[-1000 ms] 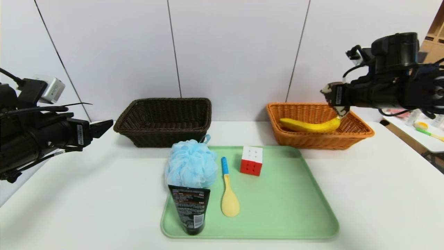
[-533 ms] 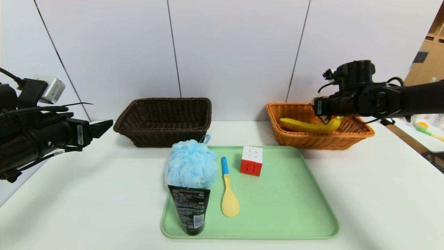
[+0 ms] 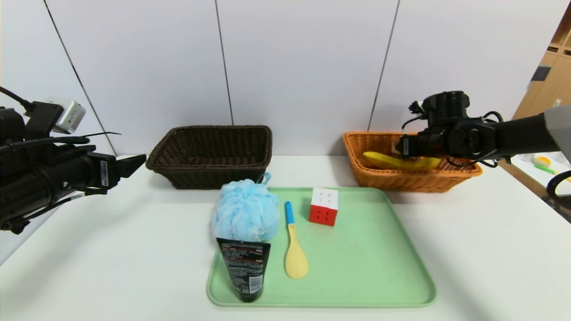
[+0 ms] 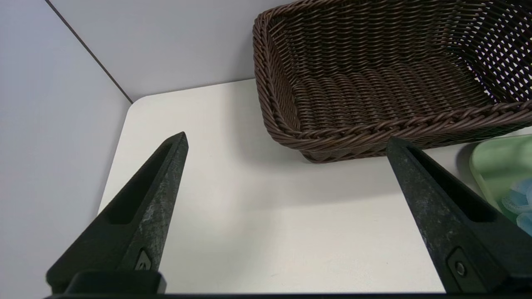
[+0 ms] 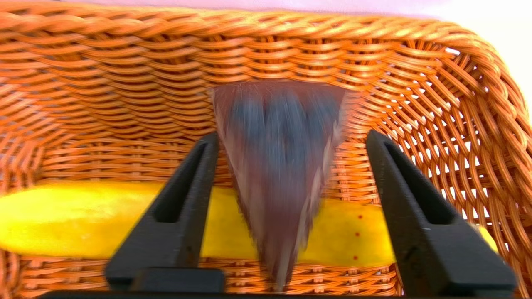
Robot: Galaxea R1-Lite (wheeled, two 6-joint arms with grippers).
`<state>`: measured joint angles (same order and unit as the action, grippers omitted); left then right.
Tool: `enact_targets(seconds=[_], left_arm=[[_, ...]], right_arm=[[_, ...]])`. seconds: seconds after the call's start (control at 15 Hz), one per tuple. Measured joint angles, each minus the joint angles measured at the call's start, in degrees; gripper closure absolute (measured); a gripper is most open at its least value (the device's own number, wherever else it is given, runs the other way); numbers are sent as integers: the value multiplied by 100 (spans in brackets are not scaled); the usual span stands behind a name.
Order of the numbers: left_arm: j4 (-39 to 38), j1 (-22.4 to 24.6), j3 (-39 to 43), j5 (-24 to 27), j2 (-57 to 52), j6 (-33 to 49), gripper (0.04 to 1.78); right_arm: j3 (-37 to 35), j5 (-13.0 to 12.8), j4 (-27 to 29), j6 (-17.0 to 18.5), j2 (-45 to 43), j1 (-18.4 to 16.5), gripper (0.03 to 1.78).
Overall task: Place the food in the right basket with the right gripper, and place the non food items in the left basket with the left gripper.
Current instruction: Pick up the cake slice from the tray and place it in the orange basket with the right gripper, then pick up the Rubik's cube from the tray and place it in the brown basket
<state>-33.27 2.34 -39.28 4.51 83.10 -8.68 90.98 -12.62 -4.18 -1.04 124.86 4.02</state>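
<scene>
The right gripper is opening wide over the orange basket, and the cake slice is dropping between its fingers. It should be lifting straight up now, not bumping the banana.

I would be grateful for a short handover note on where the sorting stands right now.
Right gripper: open over the orange basket, cake slice blurred between its fingers, apparently just released.
Left gripper: open, parked by the dark basket, which holds nothing.
Done: banana in the orange basket.
Left: pouf, tube, spoon and cube, all on the tray.
</scene>
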Motion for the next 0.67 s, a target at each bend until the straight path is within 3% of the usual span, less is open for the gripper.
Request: enact_targets(seconds=[0.4,0.67], left_arm=[[0,0,4,-2,-20,0,13],[0,0,34,-13,-39,9,13]], right_arm=[[6,0,5,5,-94,13,32],[-18,20,217,-44,-766,256,23]])
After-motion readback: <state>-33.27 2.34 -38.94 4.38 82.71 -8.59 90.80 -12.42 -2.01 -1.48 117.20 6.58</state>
